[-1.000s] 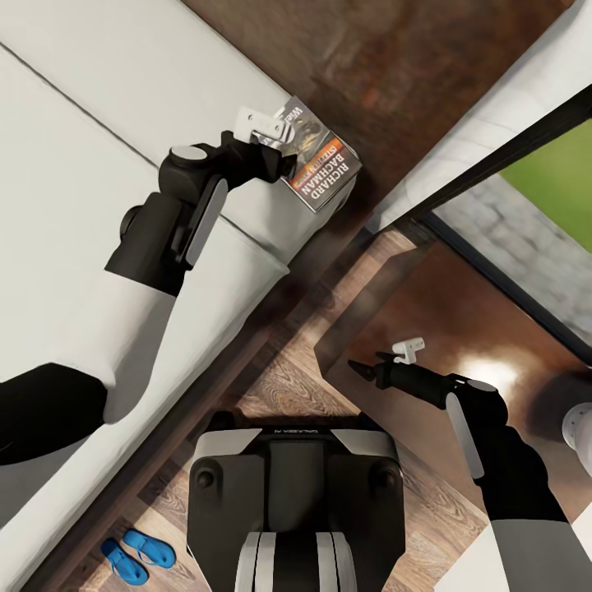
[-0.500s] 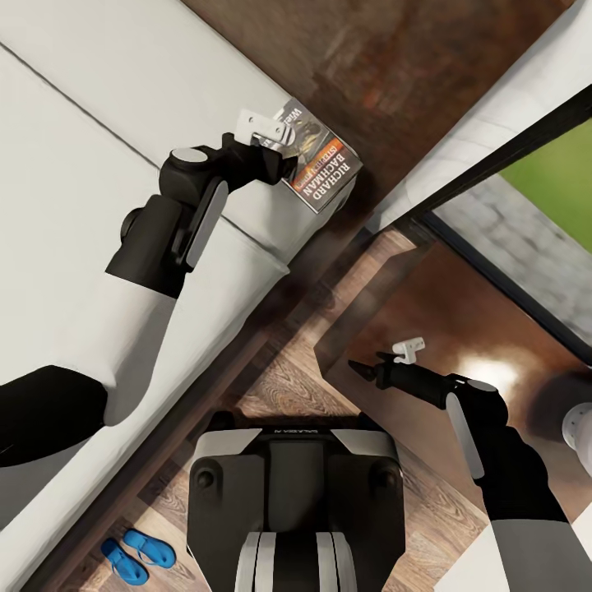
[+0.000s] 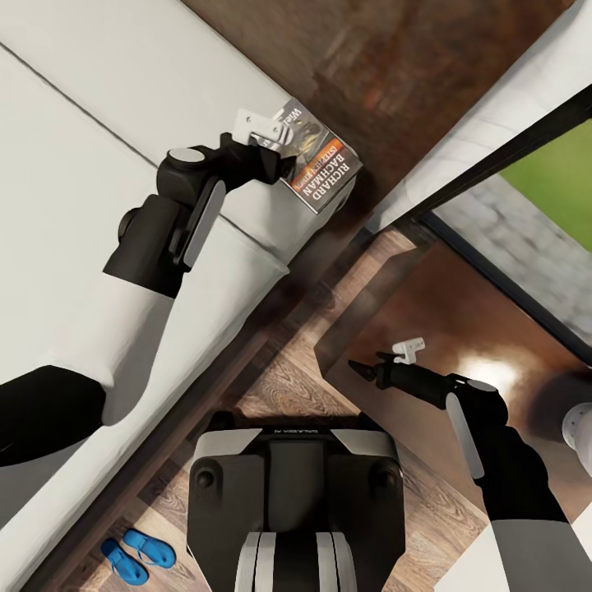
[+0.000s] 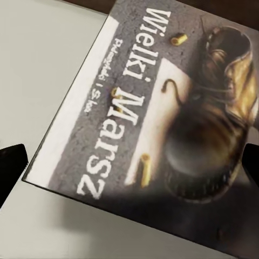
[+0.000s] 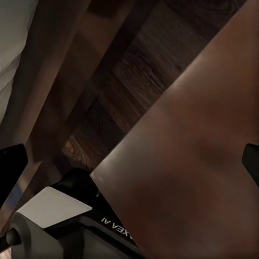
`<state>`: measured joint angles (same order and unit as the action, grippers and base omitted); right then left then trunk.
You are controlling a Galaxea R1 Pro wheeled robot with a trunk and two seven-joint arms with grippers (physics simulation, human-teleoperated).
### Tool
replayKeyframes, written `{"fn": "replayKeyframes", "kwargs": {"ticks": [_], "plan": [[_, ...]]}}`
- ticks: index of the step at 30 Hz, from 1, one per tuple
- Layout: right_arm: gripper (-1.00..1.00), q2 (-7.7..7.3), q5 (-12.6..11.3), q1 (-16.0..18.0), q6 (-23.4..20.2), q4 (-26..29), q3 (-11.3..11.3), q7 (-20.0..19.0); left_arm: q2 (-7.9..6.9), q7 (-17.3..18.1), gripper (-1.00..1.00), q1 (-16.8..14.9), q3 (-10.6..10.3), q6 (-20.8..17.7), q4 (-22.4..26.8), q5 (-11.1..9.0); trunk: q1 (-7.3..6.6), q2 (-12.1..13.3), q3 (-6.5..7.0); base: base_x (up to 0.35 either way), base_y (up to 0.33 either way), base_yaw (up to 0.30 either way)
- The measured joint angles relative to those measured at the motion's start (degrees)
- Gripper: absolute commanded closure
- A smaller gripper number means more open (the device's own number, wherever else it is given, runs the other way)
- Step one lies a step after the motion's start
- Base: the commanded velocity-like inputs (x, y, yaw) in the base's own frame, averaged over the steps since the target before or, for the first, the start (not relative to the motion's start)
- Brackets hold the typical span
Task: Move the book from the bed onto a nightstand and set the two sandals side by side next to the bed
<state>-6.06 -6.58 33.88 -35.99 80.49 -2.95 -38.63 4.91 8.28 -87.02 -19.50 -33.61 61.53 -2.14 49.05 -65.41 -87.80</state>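
While the book [image 3: 316, 160] lies flat at the corner of the bed [image 3: 99, 148], the left gripper [image 3: 265, 127] hovers over its cover with jaws spread wide, holding nothing. Above the nightstand [image 3: 460, 329], the right gripper [image 3: 409, 349] is also open and empty. Both sandals [image 3: 136, 552] lie together on the floor beside the bed.

My left hand [image 3: 265, 131] rests at the book [image 3: 321, 164] on the bed's [image 3: 99, 164] far corner; my right hand [image 3: 393, 358] hovers over the nightstand [image 3: 493, 329].
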Motion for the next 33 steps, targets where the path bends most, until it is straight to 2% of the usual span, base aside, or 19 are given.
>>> {"fn": "replayKeyframes", "kwargs": {"ticks": [12,18,22,24,33], "plan": [[-1.00,0.13,0.00,-0.02,0.00,-0.08,-0.02,0.07,-0.54,-0.04,-1.00,0.00,0.02,0.02,0.36,0.11,0.00,0.00,0.00,0.000,0.000,0.000],[-1.00,0.03,-0.25,0.01,-0.92,0.35,-0.60,-0.35,-2.50,-0.34,-1.00,-1.94,1.96,0.65,2.29,0.25,0.00,0.02,0.00,0.000,0.000,0.000],[-1.00,0.87,-1.72,0.17,-0.78,-0.43,-0.13,-1.34,-3.79,-0.12,-1.00,-3.23,3.26,0.42,2.87,0.13,0.00,0.02,0.00,0.000,0.000,0.000],[-1.00,1.17,-1.93,0.19,-0.74,-0.52,0.01,-1.74,-3.93,0.12,-1.00,-3.88,3.76,0.39,2.82,0.09,0.00,0.02,0.00,0.000,0.000,0.000],[-1.00,1.48,-2.13,0.21,-0.59,-0.70,0.11,-1.97,-4.04,0.75,-1.00,-6.68,3.73,0.36,2.25,0.05,0.00,0.02,0.00,0.000,0.000,0.000]]}}
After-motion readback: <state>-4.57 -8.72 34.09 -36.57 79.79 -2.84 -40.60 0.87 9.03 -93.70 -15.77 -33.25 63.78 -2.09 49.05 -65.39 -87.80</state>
